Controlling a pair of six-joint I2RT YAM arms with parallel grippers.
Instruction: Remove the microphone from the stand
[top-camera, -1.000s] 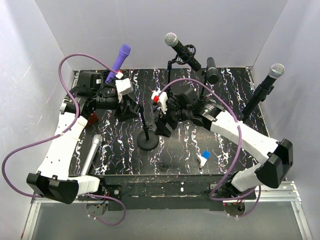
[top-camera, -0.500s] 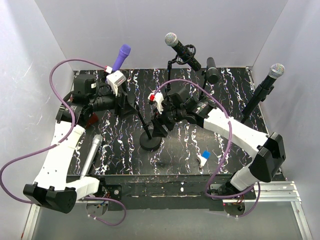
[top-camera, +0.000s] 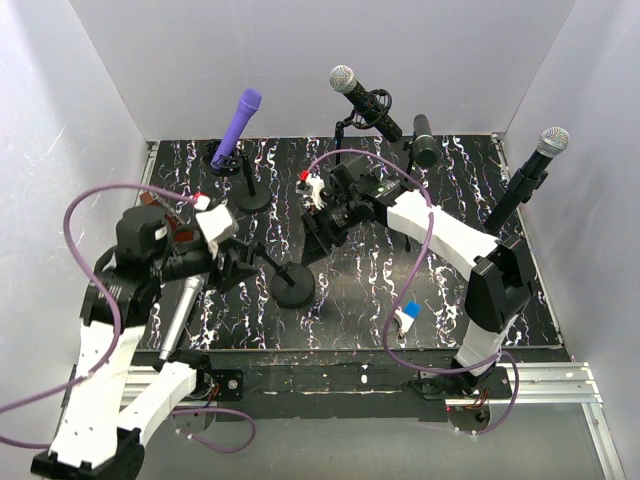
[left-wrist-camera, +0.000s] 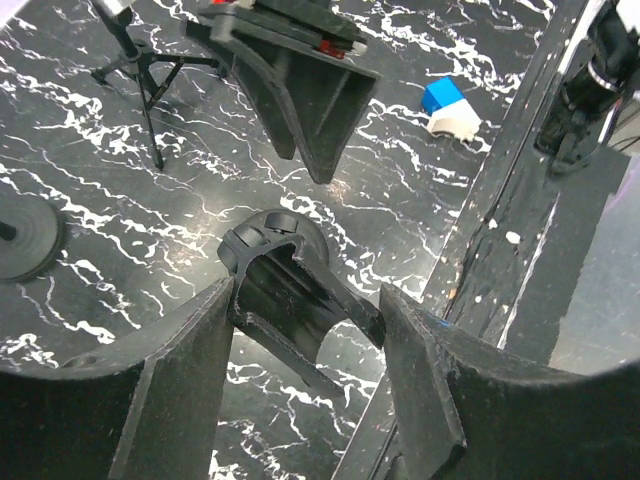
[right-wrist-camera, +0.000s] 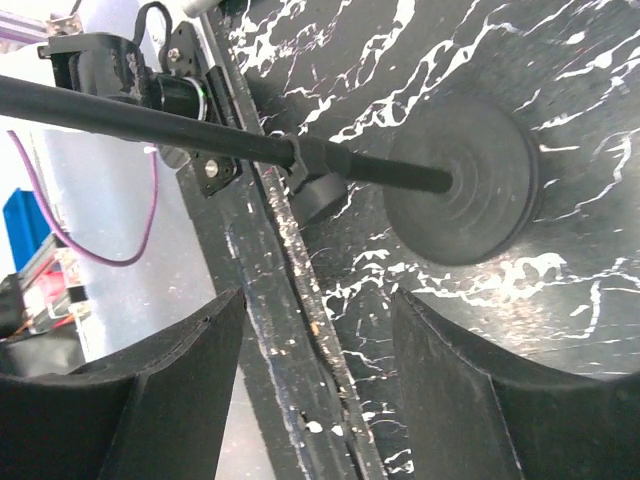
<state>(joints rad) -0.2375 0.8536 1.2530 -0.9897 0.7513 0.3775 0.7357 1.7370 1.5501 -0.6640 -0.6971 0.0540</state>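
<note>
**A:** What actually moved in the last second? It looks like a reshuffle.

**B:** It's mostly the left arm (top-camera: 110, 300). It was up at the far left by the purple microphone (top-camera: 238, 122), and now it has swung back to the near left. Its jaws are pinching the clip (left-wrist-camera: 280, 265) on top of the middle stand (top-camera: 293, 288). The rod (right-wrist-camera: 200, 135) was close to upright before. Now it leans near-left toward that arm, while the round base sits about where it was.

**A:** And the right one?

**B:** The right arm (top-camera: 450, 235) has its jaws about where they were, just right of the rod. They're spread with nothing in them. In the wrist view the rod crosses beyond the tips, so it has no grip yet.

**A:** So where's the mic?

**B:** The clip is empty. The silver microphone (top-camera: 180, 310) lies flat on the tabletop (top-camera: 350, 300) at the near left, just beside the left arm. It's apart from the stand and hasn't budged. If that's the one meant, my read is that the removal is already done and this is just stand handling. The purple one is still in its own stand at the far left.
</note>
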